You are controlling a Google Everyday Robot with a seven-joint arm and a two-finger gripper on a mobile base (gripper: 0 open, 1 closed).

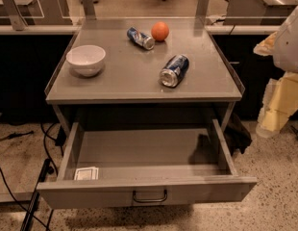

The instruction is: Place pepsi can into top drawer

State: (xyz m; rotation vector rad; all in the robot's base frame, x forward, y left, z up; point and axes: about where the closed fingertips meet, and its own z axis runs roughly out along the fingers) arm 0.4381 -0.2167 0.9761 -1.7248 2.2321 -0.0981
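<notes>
The pepsi can (174, 70) lies on its side on the right half of the grey cabinet top (125, 81), its silver end towards me. The top drawer (149, 189) below is pulled out wide, with a dark wire handle (150, 196) at the centre of its front panel. Its floor is bare apart from a small white card (86, 173) in the front left corner. My gripper (276, 109), white and pale yellow, hangs at the right edge of the view. It is off to the right of the cabinet, well apart from the can, and holds nothing that I can see.
A white bowl (86, 59) stands on the left of the top. A slimmer blue-white-red can (140, 37) lies at the back, next to an orange (160, 31). Dark cables (43, 177) run over the floor at the left. Office desks and a chair stand behind.
</notes>
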